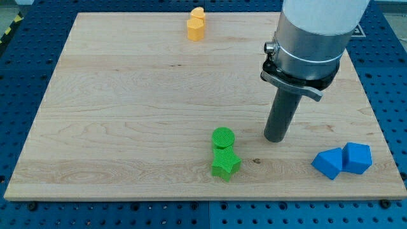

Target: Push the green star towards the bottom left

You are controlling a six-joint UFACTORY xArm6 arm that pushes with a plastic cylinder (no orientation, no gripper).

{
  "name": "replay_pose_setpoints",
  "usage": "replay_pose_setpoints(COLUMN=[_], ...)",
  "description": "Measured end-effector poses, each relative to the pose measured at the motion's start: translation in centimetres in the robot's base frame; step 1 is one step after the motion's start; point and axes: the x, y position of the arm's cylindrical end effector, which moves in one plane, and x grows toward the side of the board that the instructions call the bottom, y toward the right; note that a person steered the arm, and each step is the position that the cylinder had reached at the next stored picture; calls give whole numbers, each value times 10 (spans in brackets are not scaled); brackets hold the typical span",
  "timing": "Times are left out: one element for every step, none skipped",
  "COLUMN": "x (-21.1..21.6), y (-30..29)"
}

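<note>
Approach step in hand: my tip (275, 138) stands on the worktop (127, 127) at two o'clock of the green star (226, 164), apart from it, no pincer being fitted, so the next move calls for a push toward seven o'clock.

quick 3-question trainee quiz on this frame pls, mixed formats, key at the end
1. True or false: the green star touches the green cylinder.
2. Where is my tip relative to the green star?
A. to the view's right and slightly above it, apart from it
B. pressed against its left side
C. directly below it
3. Fill in: the two orange blocks sit near the view's ____ edge of the wooden board, and the two blue blocks sit at its bottom ____.

Key: 1 true, they look to be in contact; 2 A; 3 top, right.
</note>
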Motion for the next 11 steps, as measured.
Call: replay_pose_setpoints(x=[0, 0, 0, 9, 28, 44, 53, 70, 72, 71, 65], y=[0, 0, 0, -1, -6, -15, -25, -46, -50, -49, -44])
